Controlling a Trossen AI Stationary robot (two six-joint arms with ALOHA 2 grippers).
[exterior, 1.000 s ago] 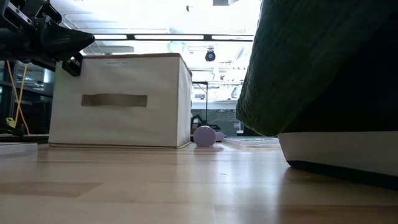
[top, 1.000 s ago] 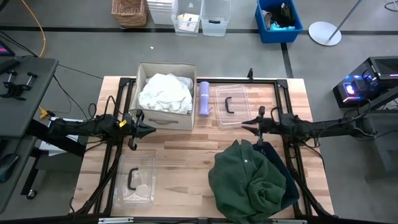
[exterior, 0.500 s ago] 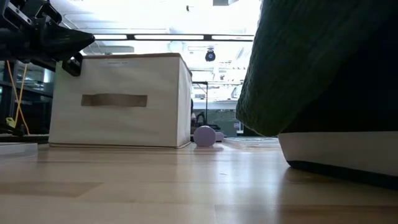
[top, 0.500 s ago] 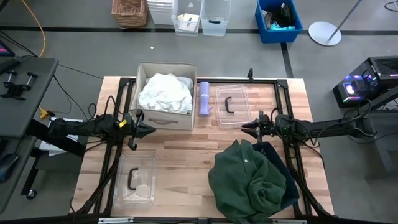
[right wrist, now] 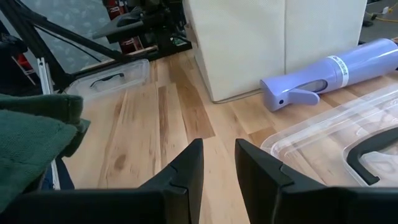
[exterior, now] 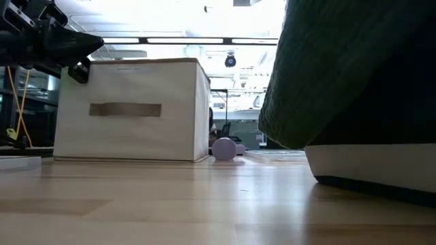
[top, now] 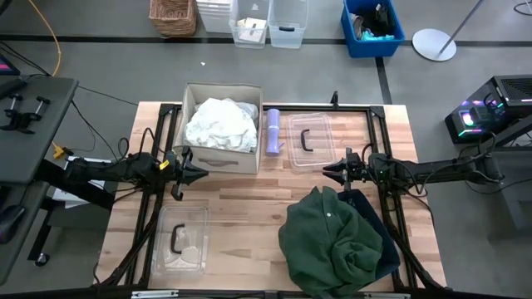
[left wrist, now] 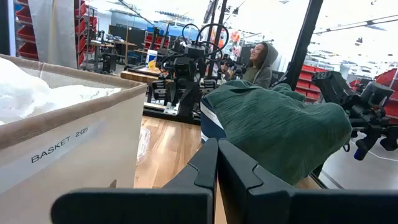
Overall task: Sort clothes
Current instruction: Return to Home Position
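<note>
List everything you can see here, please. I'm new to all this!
Table: one, pale wood.
Fabric box: one, light brown, far left part of the table.
White clothes: a heap, inside the box.
Spray bottle: one, lavender, lying beside the box.
Clear lids with handles: two, one beside the bottle, one at the near left.
Green shirt: one, dark green, heaped at the near right.
Dark blue and white fabric bin: one, under the green shirt.
Person: one, grey hood, in the room beyond.
Left gripper: dark, shut, empty, in front of the box.
Right gripper: dark, slightly open, empty, above the green shirt's far edge.
</note>
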